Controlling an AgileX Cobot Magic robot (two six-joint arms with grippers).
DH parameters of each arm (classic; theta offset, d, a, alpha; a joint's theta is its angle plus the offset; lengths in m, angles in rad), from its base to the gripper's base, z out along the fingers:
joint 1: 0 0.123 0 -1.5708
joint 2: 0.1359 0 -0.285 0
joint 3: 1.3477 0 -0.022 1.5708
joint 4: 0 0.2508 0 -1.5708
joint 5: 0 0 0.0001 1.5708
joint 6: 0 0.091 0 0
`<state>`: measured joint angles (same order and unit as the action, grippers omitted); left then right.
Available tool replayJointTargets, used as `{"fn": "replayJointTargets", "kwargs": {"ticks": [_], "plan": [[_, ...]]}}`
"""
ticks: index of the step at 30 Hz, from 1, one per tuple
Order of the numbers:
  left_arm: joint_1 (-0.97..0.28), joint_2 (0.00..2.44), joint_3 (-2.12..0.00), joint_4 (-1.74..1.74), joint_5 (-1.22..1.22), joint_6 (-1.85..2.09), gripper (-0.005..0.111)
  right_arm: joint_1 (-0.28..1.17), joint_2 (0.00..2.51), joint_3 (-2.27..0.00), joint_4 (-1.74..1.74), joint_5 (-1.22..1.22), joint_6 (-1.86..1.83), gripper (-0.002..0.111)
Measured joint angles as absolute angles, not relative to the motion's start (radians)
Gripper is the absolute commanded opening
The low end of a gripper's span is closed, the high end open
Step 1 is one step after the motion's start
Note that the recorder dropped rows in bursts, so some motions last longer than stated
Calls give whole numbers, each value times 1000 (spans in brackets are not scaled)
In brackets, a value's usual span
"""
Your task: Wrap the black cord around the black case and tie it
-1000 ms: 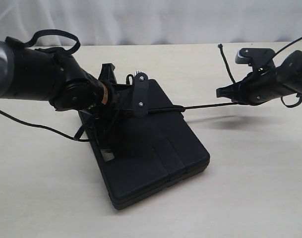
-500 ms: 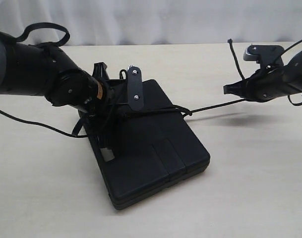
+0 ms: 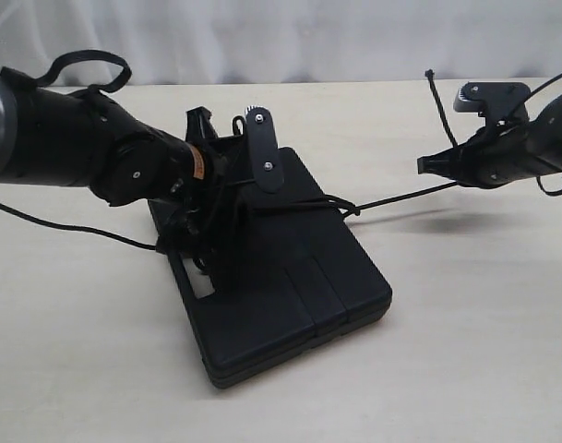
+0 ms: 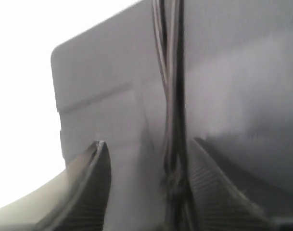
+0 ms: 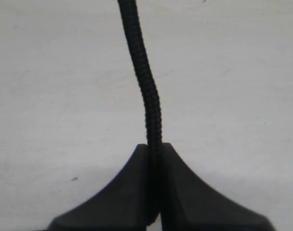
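Observation:
The black case (image 3: 290, 286) lies flat on the table. The black cord (image 3: 391, 197) crosses its lid, bunches in a knot at the case's right edge, and runs taut to my right gripper (image 3: 428, 168). That gripper is shut on the cord (image 5: 146, 86), which is pinched between its jaws (image 5: 155, 147). The cord's free end rises behind the gripper. My left gripper (image 3: 253, 189) hovers low over the far part of the case and is open. In the left wrist view the cord strands (image 4: 171, 96) lie on the lid (image 4: 103, 96) between the spread fingers (image 4: 148, 142), close to one finger.
The case sits on a pale table (image 3: 465, 351). The left arm's thin cable (image 3: 68, 231) trails across the table to the left of the case. A white curtain (image 3: 290, 37) hangs behind the table's far edge.
My left gripper has opened and let go of the cord on the lid. The right gripper pulled slightly right and up, keeping its hold, and a knot now sits at the case's right edge.

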<state>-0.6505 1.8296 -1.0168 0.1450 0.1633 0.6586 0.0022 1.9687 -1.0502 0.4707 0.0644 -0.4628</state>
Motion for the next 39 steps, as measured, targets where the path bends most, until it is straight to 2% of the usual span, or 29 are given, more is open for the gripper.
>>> {"fn": "replayJointTargets", "kwargs": {"ticks": [5,7,8,12,13,22,34,39], "plan": [[-685,1834,-1017,131,129,659,48,2,1969,-1050,471,64,-462,4],[-689,1849,-1017,131,114,659,44,2,1969,-1050,471,64,-460,4],[-689,1860,-1017,130,114,659,40,2,1969,-1050,471,64,-460,4],[-689,1894,-1017,175,98,659,6,2,1969,-1050,471,64,-460,4],[-689,1896,-1017,188,98,659,0,2,1969,-1050,471,64,-460,4],[-690,1892,-1019,246,167,701,0,2,1954,-1050,471,73,-458,4],[-696,1787,-1019,254,281,675,0,6,1760,-1050,471,211,-457,4],[-696,1787,-1019,254,322,673,0,56,1747,-1053,471,199,-457,4]]}}
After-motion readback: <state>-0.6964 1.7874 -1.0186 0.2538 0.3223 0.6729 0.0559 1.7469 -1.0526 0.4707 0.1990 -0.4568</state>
